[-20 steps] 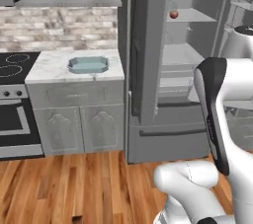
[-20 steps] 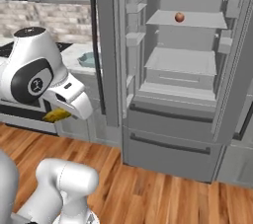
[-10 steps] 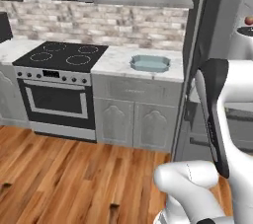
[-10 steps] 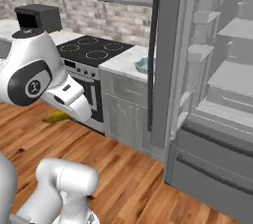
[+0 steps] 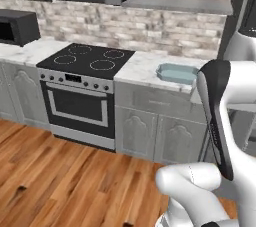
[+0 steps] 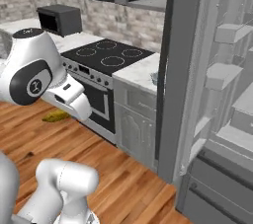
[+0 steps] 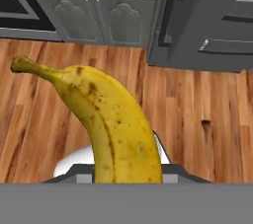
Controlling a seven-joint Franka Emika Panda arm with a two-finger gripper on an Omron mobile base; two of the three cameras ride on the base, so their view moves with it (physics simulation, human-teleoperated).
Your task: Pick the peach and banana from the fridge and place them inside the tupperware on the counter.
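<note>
One fruit, the banana (image 7: pixel 106 119), is clenched in the gripper (image 6: pixel 58 115), which hangs low above the wood floor, well apart from the tupperware (image 5: pixel 178 73) on the counter (image 5: pixel 140 68). Transport step: next, the arm should lift the banana over the tupperware's rim, then release.

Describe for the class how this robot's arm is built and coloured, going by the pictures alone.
The arm is made of rounded, glossy white shells with dark grey to black parts at the joints. In the right base view, one bulbous white segment carries a round dark disc with a small pale mark on it. In the left base view, a long black strip runs down an upright white link. No loose cables show.
</note>
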